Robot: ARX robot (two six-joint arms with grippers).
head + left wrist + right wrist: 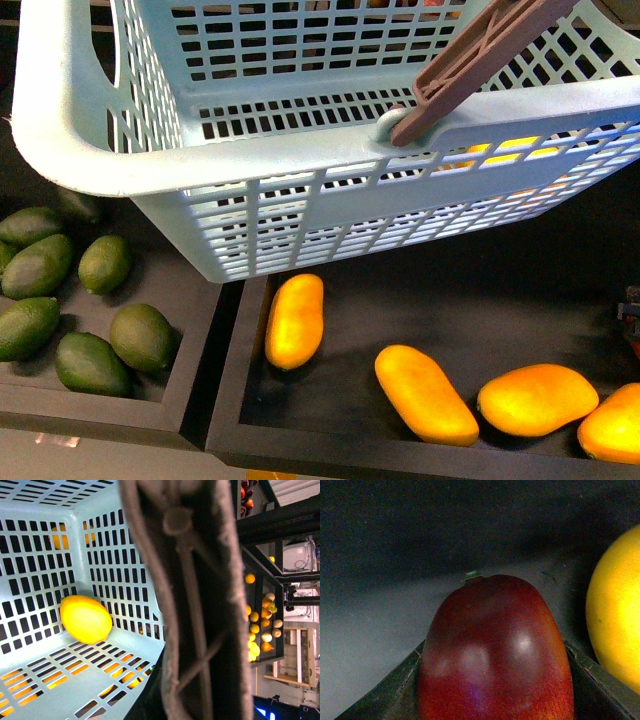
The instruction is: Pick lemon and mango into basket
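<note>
The light aqua basket (200, 160) hangs tilted over the black trays and fills the top of the front view. Its brown handle (185, 605) fills the middle of the left wrist view; my left gripper is shut on it, and its fingers do not show. Inside, the bright-yellow lemon (86, 619) lies on the slotted floor against a wall. The red mango (495, 650) fills the right wrist view, with my right gripper (495, 690) shut on it. A dark finger (385, 695) shows on either side. The mango just shows at the right edge in the front camera.
A long orange-yellow fruit (617, 605) lies close beside the held mango. Below the basket, a black tray (225, 400) holds several long orange-yellow mangoes (425, 395). The tray to its left holds several green fruits (60, 310). Fruit shelves (260, 625) show far off.
</note>
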